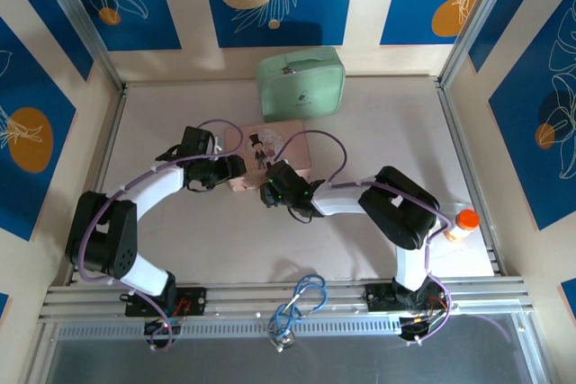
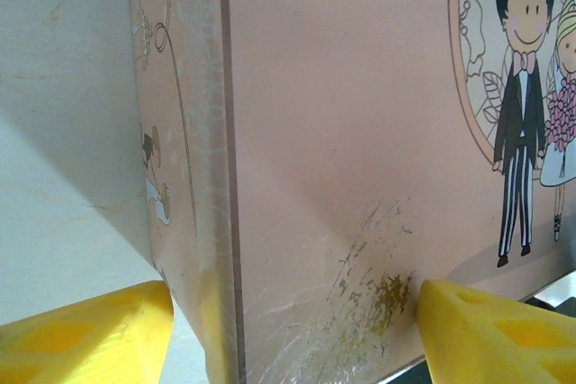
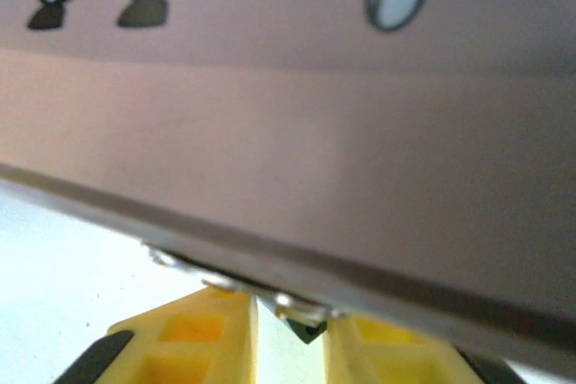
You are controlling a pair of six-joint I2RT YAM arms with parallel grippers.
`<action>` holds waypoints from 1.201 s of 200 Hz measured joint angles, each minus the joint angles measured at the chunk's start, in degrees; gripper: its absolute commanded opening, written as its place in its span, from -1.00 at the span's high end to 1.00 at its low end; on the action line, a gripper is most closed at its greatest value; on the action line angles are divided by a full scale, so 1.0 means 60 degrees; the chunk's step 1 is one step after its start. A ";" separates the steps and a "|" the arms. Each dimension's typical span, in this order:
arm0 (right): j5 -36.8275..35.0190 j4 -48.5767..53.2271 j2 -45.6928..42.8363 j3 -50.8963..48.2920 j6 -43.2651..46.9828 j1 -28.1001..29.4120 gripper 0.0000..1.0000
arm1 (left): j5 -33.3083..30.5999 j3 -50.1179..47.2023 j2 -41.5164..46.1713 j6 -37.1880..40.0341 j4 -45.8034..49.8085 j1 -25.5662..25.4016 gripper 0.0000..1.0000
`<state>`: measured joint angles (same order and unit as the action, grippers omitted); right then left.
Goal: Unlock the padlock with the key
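Note:
The pink case (image 1: 290, 137) with a cartoon couple lies mid-table. My left gripper (image 1: 230, 171) clamps its near-left corner. In the left wrist view that gripper (image 2: 292, 330) has one yellow finger (image 2: 81, 334) against the side wall and the other finger (image 2: 495, 330) on the scratched lid (image 2: 360, 132). My right gripper (image 1: 270, 188) is at the case's front edge. Its fingers (image 3: 198, 339) stand a narrow gap apart around a tiny dark, silvery-topped piece, the padlock (image 3: 310, 321). It hangs under the case's rim (image 3: 270, 267). The key is hidden.
A mint green case (image 1: 301, 83) stands behind the pink one at the back. A bottle with an orange cap (image 1: 463, 222) stands at the right edge. A blue cable loop (image 1: 301, 303) lies on the front rail between the arm bases.

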<state>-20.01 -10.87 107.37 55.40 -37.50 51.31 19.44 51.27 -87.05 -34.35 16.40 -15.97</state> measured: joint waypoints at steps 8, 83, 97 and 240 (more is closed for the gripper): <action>-0.0004 0.0000 0.0000 0.0004 -0.0004 0.0000 0.68 | -0.0004 0.0000 0.0000 0.0000 -0.0011 0.0015 -0.42; -0.0095 0.0157 -0.0058 0.0022 -0.0091 0.0073 0.96 | -0.0033 0.0000 0.0000 -0.0004 -0.0029 0.0029 -0.41; -0.0095 0.0171 -0.0073 0.0018 -0.0149 0.0076 0.99 | -0.0033 0.0000 0.0000 -0.0007 -0.0051 0.0029 -0.41; 0.0601 -0.0328 -0.0525 -0.0667 -0.0947 -0.0073 1.00 | 0.0007 -0.0066 0.0018 -0.0222 -0.0160 0.0029 -0.39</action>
<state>-16.40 -12.84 104.22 51.40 -43.18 50.87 19.49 50.87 -86.94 -35.68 15.44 -15.79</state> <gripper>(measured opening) 0.068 0.695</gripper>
